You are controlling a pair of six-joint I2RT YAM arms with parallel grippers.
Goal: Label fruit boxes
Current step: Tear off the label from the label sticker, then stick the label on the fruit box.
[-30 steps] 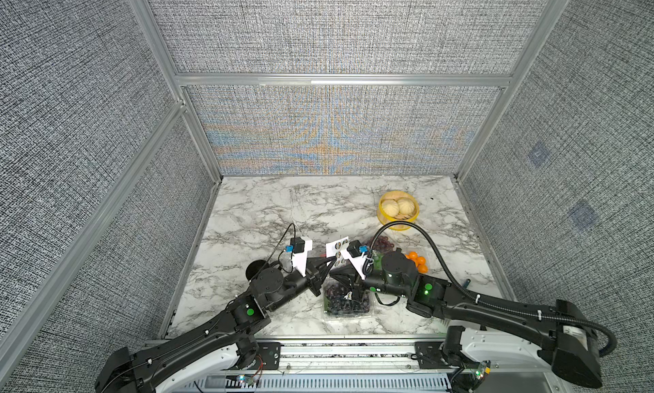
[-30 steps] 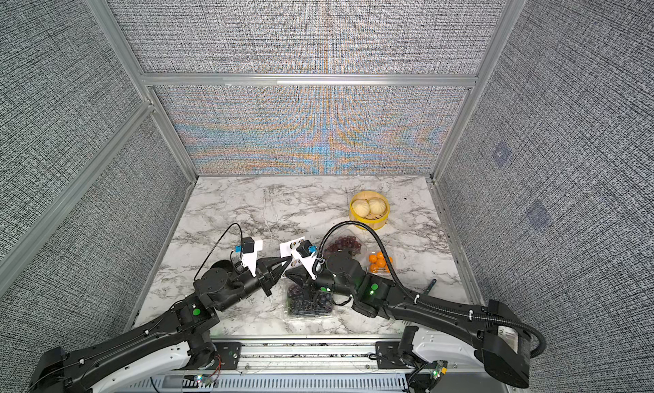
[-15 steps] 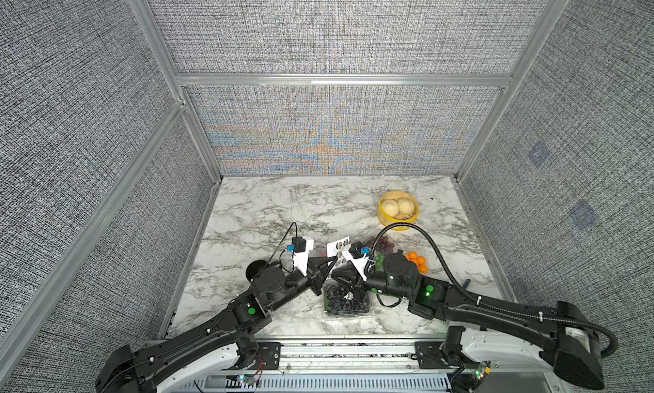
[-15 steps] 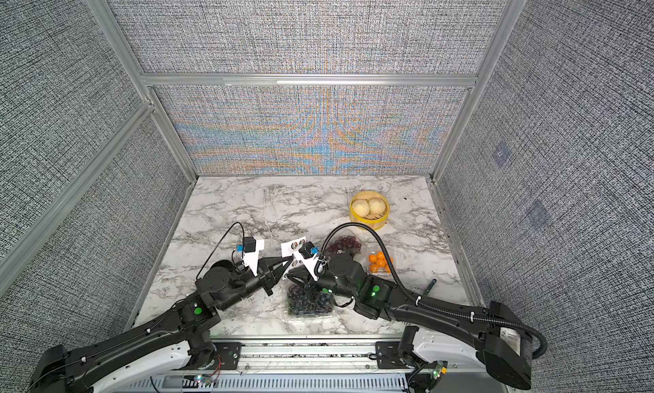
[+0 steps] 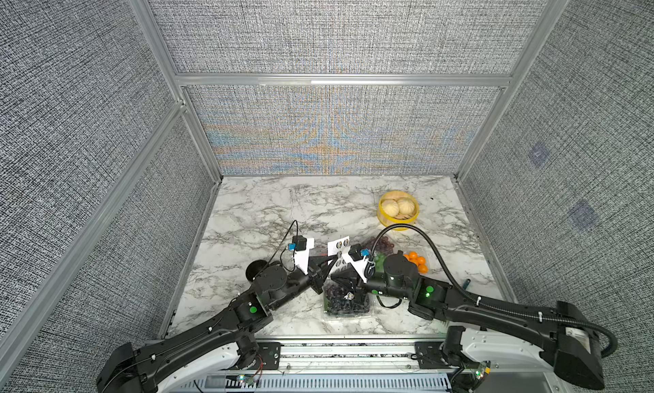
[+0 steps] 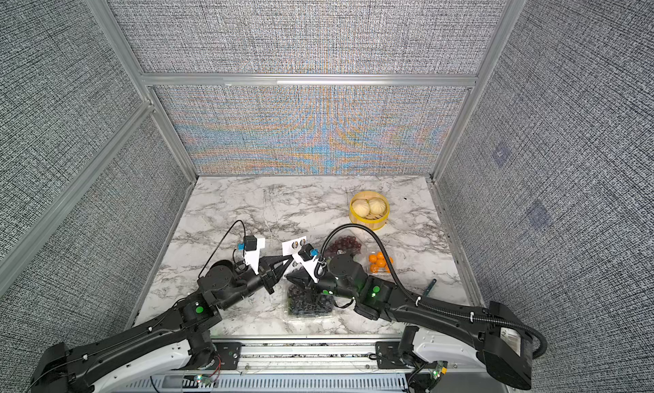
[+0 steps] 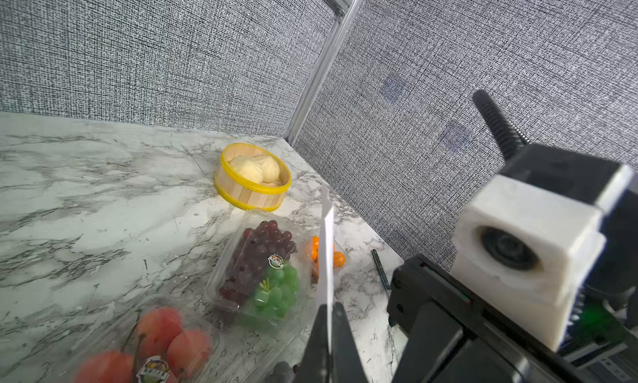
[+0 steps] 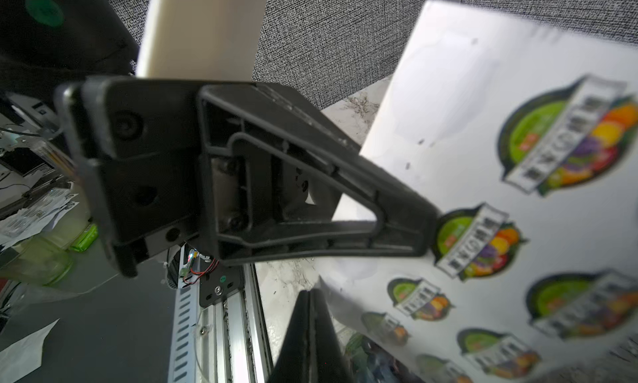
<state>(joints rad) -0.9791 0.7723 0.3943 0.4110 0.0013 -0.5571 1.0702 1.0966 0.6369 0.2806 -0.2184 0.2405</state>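
Observation:
My left gripper (image 7: 328,307) is shut on the white sticker sheet (image 7: 326,253), which it holds upright above the table, edge-on in the left wrist view. In the right wrist view the sheet (image 8: 483,157) shows round fruit labels. My right gripper (image 8: 309,293) is shut, its tip at the sheet's lower edge; I cannot tell whether it pinches anything. Under both grippers lies the dark-purple grape box (image 5: 346,302). Behind it are the purple-and-green grape box (image 7: 262,271), which carries a label, and the orange-fruit box (image 5: 417,262). The red-fruit box (image 7: 155,340) also carries a label.
A yellow steamer basket (image 5: 398,210) with pale buns stands at the back right. A dark pen (image 5: 465,284) lies near the right wall. The two arms meet tip to tip near the table's front middle, left gripper (image 6: 291,258) above right gripper (image 6: 287,277).
The right gripper has stayed at the sheet's lower edge. The left gripper and the sheet stay where they were.

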